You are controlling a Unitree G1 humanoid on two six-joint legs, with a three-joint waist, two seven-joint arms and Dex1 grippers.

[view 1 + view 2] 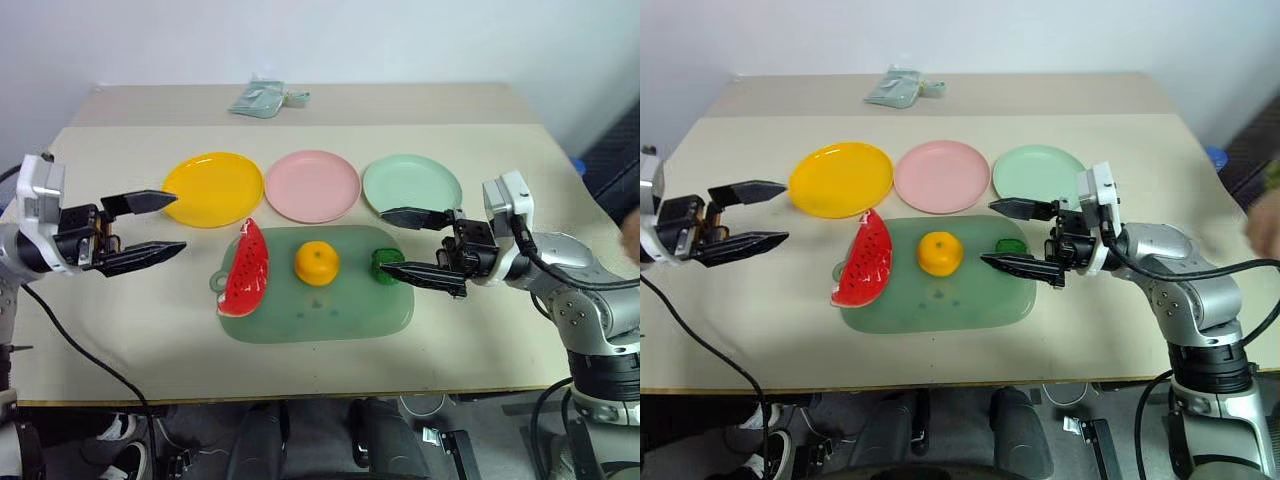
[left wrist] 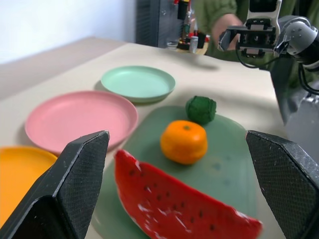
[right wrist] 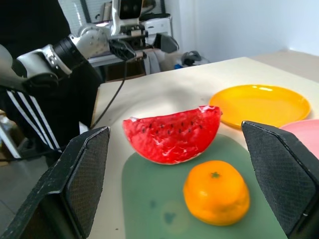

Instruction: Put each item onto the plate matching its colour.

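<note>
Green vegetable (image 1: 1011,245) partly hidden behind right gripper (image 1: 1002,235). Person's hand (image 1: 632,232) cut by frame edge. Bundle (image 1: 262,98) at surface's far end unidentifiable.

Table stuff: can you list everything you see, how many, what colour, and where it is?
Yellow plate: one, far row, left.
Pink plate: one, far row, middle.
Mint green plate: one, far row, right.
Cutting mat: one, pale green, in front of the plates.
Watermelon slice: one, red with pale rind, on the mat's left end.
Tangerine: one, orange, mat's middle.
Bumpy vegetable: one, dark green, mat's right end.
Small bundle: one, pale green, table's far edge.
Left gripper: one, black, open, left of the mat.
Right gripper: one, black, open, above the table.
</note>
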